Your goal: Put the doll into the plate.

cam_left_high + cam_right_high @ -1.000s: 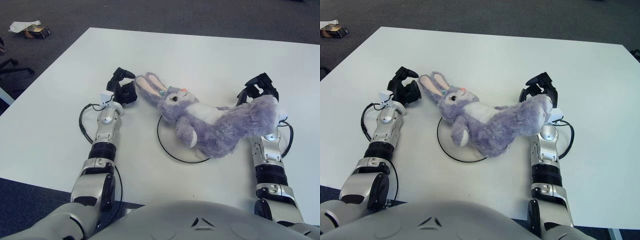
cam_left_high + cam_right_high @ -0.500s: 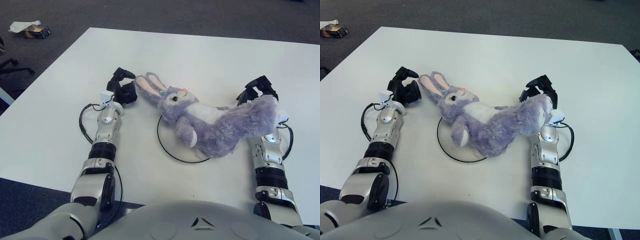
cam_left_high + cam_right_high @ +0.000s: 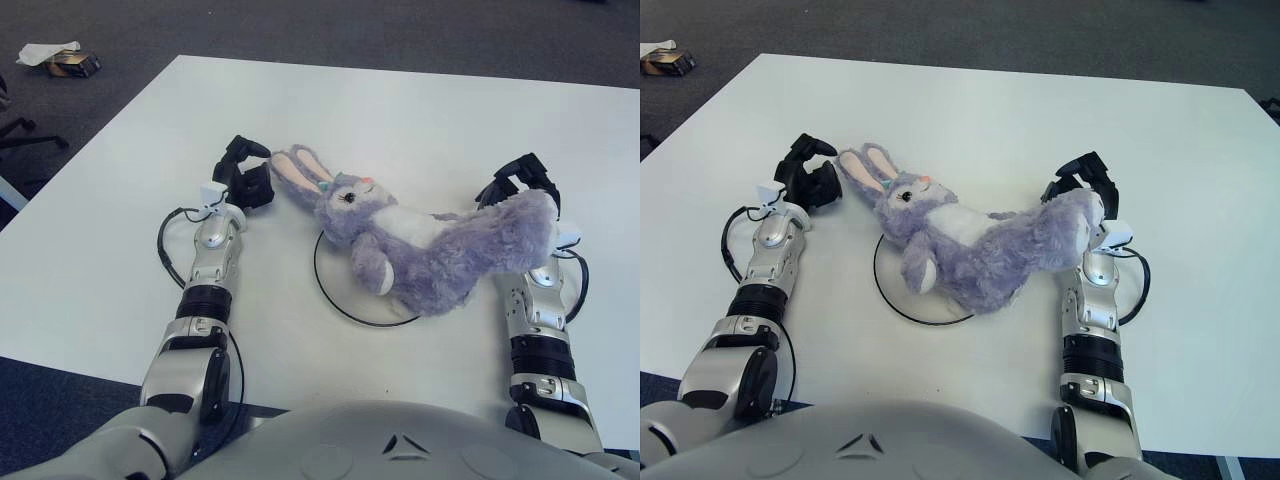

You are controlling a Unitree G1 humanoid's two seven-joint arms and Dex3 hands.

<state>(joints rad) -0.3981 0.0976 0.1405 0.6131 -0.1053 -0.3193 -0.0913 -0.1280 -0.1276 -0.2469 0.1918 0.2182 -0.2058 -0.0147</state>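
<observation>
Your purple plush rabbit doll (image 3: 430, 245) lies sprawled on its side across the white desk (image 3: 420, 110), its head and chest over the flat white plate (image 3: 340, 300) with the thin dark rim, its hind end stretching off the plate toward your right. The long pink-lined ears point up and to your left, ending just beside the left robot hand (image 3: 247, 172).

That left robot hand sits beside the ears, at the upper left of the plate, its dark fingers curled inward and holding nothing; no gap shows between the fingers and the nearest ear tip.

Your right robot hand (image 3: 1080, 180) shows at the doll's rear, with the fluffy hindquarters draped over the wrist and hiding the palm. Its black fingers (image 3: 1087, 165) arch above the fur, apparently loosened rather than clamped, though the plush covers too much for you to say whether they grip it.

On the dark floor beyond the desk's far left corner lies a small box (image 3: 72, 63) with crumpled white paper (image 3: 45, 50).
</observation>
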